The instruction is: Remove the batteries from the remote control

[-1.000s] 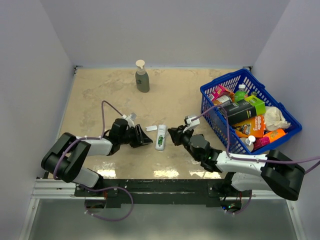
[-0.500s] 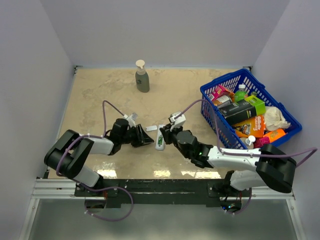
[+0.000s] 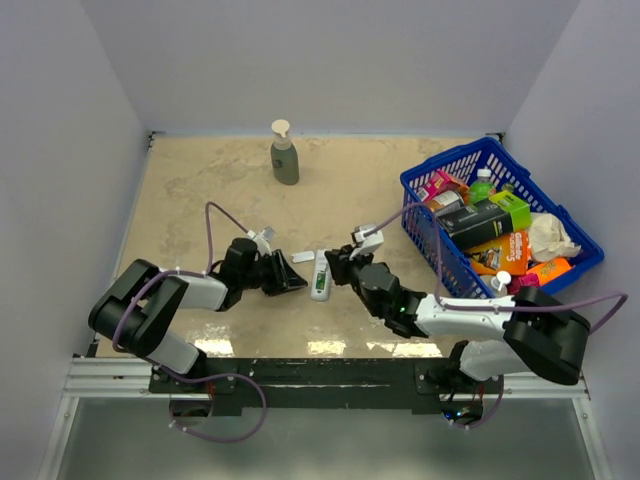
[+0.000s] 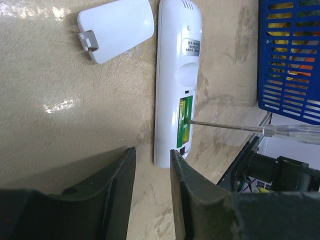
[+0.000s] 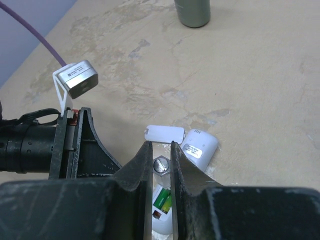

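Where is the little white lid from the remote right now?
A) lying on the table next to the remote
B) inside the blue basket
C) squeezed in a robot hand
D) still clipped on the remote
A: the white lid lies flat on the table beside the remote control, apart from both grippers, and the green batteries show in the uncovered recess.

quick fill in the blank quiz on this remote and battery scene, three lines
The batteries in the remote control recess are ___ in colour.
The thin stick reaching into that recess is held by the ___ end effector.
The plastic basket full of packages is ___ in colour.
Missing words: green; right; blue.
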### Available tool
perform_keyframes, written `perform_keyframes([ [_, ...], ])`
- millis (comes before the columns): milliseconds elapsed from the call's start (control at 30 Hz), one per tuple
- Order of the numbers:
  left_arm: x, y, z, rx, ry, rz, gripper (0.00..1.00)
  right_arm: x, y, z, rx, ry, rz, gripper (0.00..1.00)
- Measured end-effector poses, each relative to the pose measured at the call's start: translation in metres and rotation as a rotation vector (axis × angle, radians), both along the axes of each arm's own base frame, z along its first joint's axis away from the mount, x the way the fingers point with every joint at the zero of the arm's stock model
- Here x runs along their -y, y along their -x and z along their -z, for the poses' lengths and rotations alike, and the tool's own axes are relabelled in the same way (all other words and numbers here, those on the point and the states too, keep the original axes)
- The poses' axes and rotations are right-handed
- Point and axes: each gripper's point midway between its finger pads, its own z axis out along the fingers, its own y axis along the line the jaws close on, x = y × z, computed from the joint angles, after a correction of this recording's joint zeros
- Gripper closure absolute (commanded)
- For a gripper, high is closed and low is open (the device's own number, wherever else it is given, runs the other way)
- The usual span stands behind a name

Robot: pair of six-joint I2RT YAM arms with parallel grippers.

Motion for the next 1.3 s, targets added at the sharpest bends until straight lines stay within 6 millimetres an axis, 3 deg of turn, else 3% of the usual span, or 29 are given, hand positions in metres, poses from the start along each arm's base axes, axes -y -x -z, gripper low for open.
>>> perform_keyframes([
  [300,0.008,0.006,0.006,-0.023,0.009,0.016,0.77,0.038,0.013,0.011,-0.047,-0.192,0.062,1.0],
  [567,0.013,0.007,0.01,-0.032,0.021,0.027,0.83,0.049,0.015,0.017,-0.062,-0.226,0.072,1.0],
  [767,0.015,0.007,0.01,-0.031,0.023,0.03,0.83,0.039,0.012,0.01,-0.039,-0.197,0.032,1.0],
  [1033,0.017,0.004,0.009,-0.018,0.023,0.007,0.81,-0.002,0.012,-0.002,0.008,-0.052,-0.066,1.0],
  [1300,0.017,0.001,0.01,-0.015,0.025,-0.007,0.81,-0.018,0.006,0.005,0.012,-0.009,-0.062,1.0],
])
